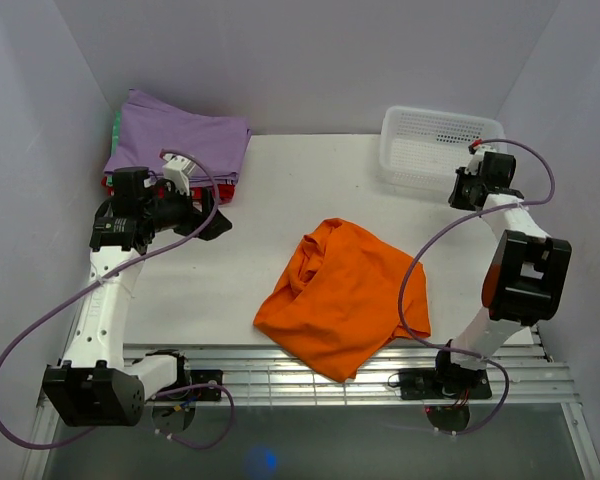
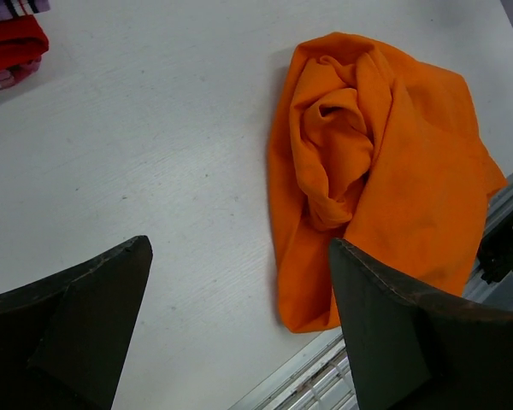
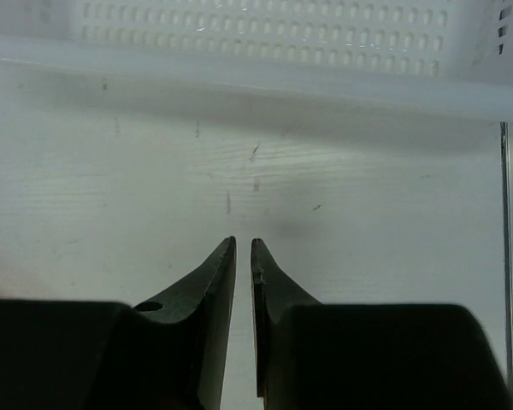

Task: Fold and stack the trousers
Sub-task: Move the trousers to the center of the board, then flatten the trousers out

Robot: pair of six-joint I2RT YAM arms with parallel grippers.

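Crumpling hides the legs of the trousers (image 1: pixel 345 300).

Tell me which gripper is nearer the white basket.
Right. The right gripper is just in front of the basket; the left gripper is far off, by the purple garment.

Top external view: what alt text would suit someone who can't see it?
A crumpled pair of orange trousers lies at the front edge of a white table, between the left arm and right arm, touched by neither. A stack of folded garments, lilac on top, sits back left; a white basket sits back right.
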